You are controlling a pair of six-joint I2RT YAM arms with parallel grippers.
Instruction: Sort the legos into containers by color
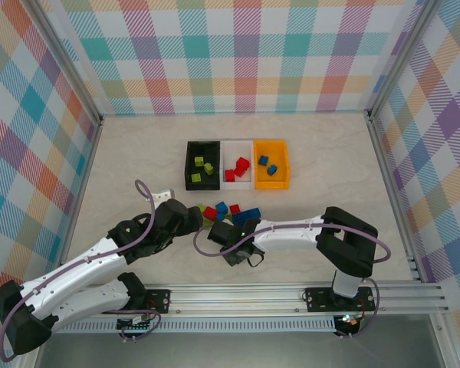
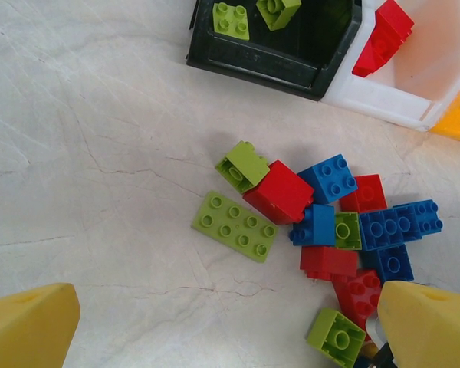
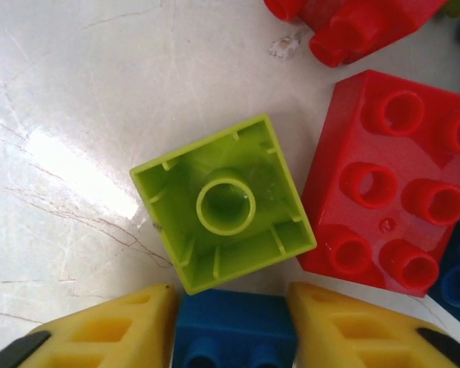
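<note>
Red, blue and lime legos lie in a loose pile [image 1: 231, 215] on the table just in front of the containers. The black bin [image 1: 188, 165] holds lime bricks, the white bin [image 1: 238, 142] red ones, the orange bin [image 1: 285, 165] blue ones. My right gripper [image 3: 231, 326] is low at the pile's near edge, closing on a blue brick [image 3: 231, 330]; an upside-down lime brick [image 3: 224, 203] and a red brick [image 3: 391, 184] lie just beyond it. My left gripper [image 2: 226, 330] hovers open left of the pile, near a flat lime plate [image 2: 234, 225].
Both arms meet at the pile, the left gripper [image 1: 203, 221] close beside the right gripper [image 1: 228, 238]. Checkered walls enclose the table on three sides. Bare tabletop stretches left and right of the bins. The black bin's wall [image 2: 253, 65] is close ahead of the left wrist.
</note>
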